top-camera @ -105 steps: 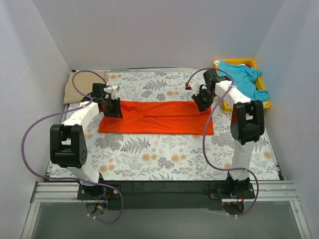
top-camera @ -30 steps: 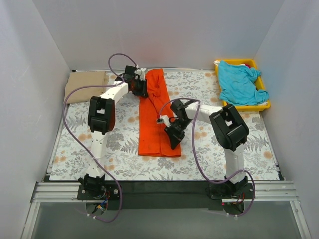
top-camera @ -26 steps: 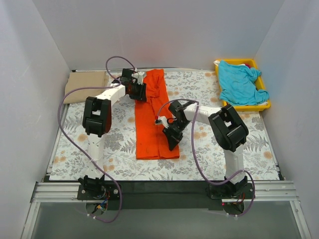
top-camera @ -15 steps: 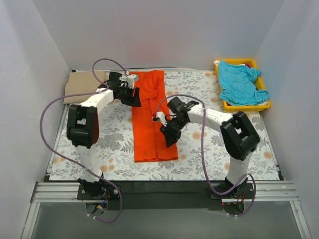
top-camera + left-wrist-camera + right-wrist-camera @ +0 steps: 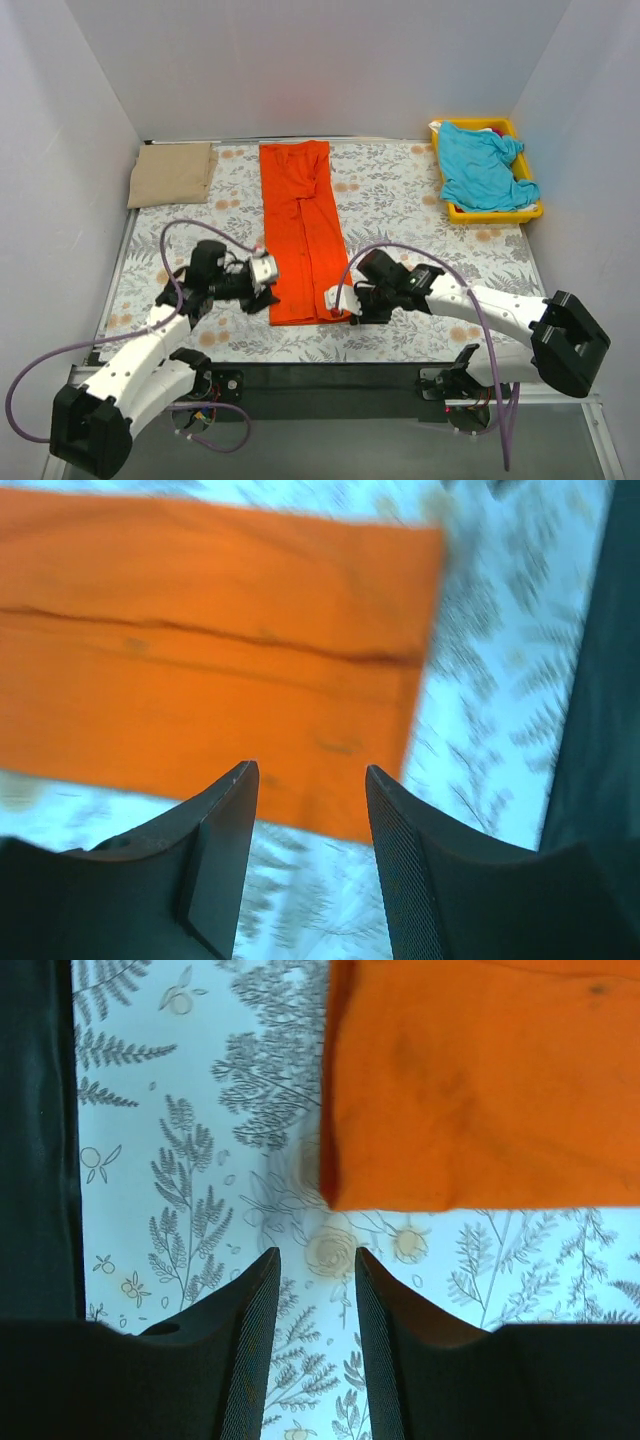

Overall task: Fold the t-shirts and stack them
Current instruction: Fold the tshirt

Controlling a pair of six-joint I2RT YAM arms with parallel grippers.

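The orange-red t-shirt (image 5: pixel 300 225) lies folded into a long narrow strip running from the back edge toward the front of the table. It fills the upper left wrist view (image 5: pixel 200 650) and the upper right wrist view (image 5: pixel 480 1080). My left gripper (image 5: pixel 268 283) is open and empty beside the strip's near left edge (image 5: pixel 308 775). My right gripper (image 5: pixel 343 303) is open and empty just off the strip's near right corner (image 5: pixel 316 1258). The tan t-shirt (image 5: pixel 172 172) lies folded at the back left. The turquoise t-shirt (image 5: pixel 484 164) lies bunched in the yellow tray (image 5: pixel 500 212).
The grey cloth with fern and flower print (image 5: pixel 420 210) covers the table. White walls close in the left, back and right. The black front rail (image 5: pixel 330 378) carries both arm bases.
The orange-red strip was turned from crosswise to lengthwise and laid flat. Both grippers let go of it and drew back to its near end, one on each side.
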